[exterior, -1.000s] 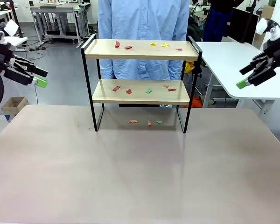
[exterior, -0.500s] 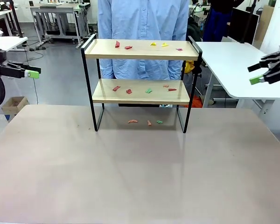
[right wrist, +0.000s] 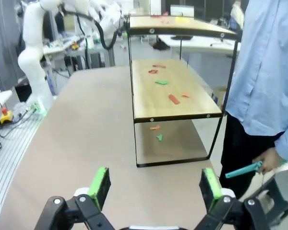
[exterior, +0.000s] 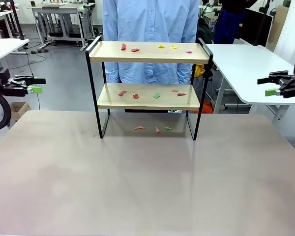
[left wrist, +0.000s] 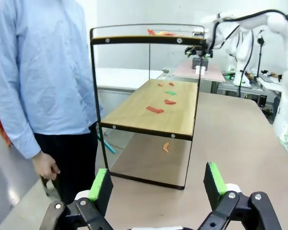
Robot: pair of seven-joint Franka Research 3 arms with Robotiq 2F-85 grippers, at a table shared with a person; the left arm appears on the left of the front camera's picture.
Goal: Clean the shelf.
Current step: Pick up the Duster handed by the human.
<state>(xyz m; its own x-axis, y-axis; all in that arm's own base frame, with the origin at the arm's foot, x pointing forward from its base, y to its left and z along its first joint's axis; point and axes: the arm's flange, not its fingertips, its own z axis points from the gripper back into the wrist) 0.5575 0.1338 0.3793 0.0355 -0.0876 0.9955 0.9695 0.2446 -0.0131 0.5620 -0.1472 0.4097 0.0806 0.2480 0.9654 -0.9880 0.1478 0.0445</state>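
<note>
- Movement is showing only at the arms. Compared with a second ago, the black left gripper with green pads [exterior: 38, 84] and the matching right gripper [exterior: 267, 86] are drawing out toward the sides and levelling. Their fingers are now pointing inward at the small two-tier shelf of light wooden boards in a thin black metal frame [exterior: 148, 58].
- The shelf itself is not changing. It is standing at the far middle of the wide beige table [exterior: 137, 187], just in front of the person in a light blue shirt [exterior: 150, 19].
- The small red, green and yellow paper scraps [exterior: 129, 48] are lying where they were, on the upper board, on the lower board and on the table under the shelf.
- I am judging that the cleaning is not yet begun and that the arms are only taking a starting position.
- The left gripper is hanging well apart from the shelf's left end, its jaws spread wide and holding nothing.
- The right gripper is doing the same off the right end, also released and empty.
- The person's hand [right wrist: 273, 158] is holding a thin teal thing [right wrist: 242, 170] low behind the shelf, and I cannot tell what it is.
</note>
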